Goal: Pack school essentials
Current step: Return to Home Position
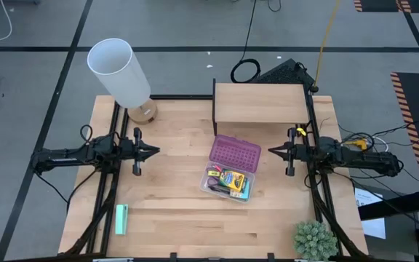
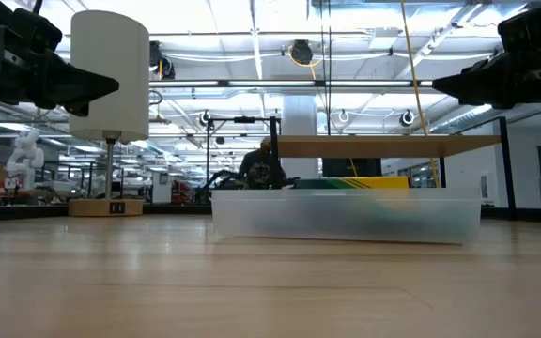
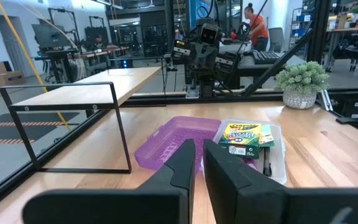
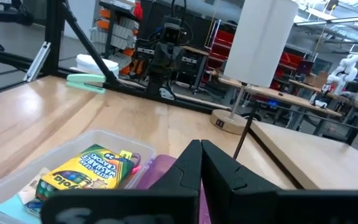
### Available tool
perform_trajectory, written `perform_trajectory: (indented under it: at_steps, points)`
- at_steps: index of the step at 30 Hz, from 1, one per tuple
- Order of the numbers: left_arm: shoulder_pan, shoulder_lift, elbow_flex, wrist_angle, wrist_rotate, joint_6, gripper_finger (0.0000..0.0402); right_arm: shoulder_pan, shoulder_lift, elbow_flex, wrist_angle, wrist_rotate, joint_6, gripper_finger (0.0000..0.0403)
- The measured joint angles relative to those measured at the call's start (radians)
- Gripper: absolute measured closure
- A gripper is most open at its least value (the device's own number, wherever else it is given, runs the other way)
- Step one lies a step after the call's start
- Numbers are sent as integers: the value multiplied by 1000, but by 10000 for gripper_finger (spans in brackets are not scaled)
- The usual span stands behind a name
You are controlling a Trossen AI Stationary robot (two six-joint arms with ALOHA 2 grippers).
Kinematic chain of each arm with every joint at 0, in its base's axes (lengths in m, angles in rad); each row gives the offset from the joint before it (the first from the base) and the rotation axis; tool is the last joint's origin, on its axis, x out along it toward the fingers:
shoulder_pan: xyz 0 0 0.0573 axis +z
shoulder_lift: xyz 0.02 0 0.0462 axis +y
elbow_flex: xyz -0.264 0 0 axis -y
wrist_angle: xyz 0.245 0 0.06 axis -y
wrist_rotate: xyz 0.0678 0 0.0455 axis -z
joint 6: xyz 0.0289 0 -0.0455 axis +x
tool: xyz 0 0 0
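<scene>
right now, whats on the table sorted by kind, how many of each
Clear plastic case with purple lid, open: 1
Green-yellow crayon box, lying in the case: 1
Mint-green rectangular block: 1
White-shade lamp: 1
Wooden shelf riser: 1
Potted green plant: 1
Other small items in the case: too jumbled to count
Total: 6

a robotics lab: rows of workbenches [image 3: 67,53], a white humanoid robot [image 4: 344,70].

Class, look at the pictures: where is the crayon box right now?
In the high view the crayon box lies inside the clear case, right of table centre, just below the open purple lid.
</scene>
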Motion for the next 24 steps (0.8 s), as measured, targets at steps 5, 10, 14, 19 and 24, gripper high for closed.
perform_trajectory:
  at_steps: [5, 10, 14, 19, 24]
  points:
    - [0, 0, 0, 0, 0, 0, 366, 0, 0, 0, 12, 3, -3, 403]
    - [0, 0, 0, 0, 0, 0, 366, 0, 0, 0, 13, 3, -3, 403]
    - [0, 0, 0, 0, 0, 0, 366, 0, 0, 0, 14, 3, -3, 403]
    - [0, 0, 0, 0, 0, 0, 366, 0, 0, 0, 15, 3, -3, 403]
    - [0, 0, 0, 0, 0, 0, 366, 0, 0, 0, 16, 3, -3, 403]
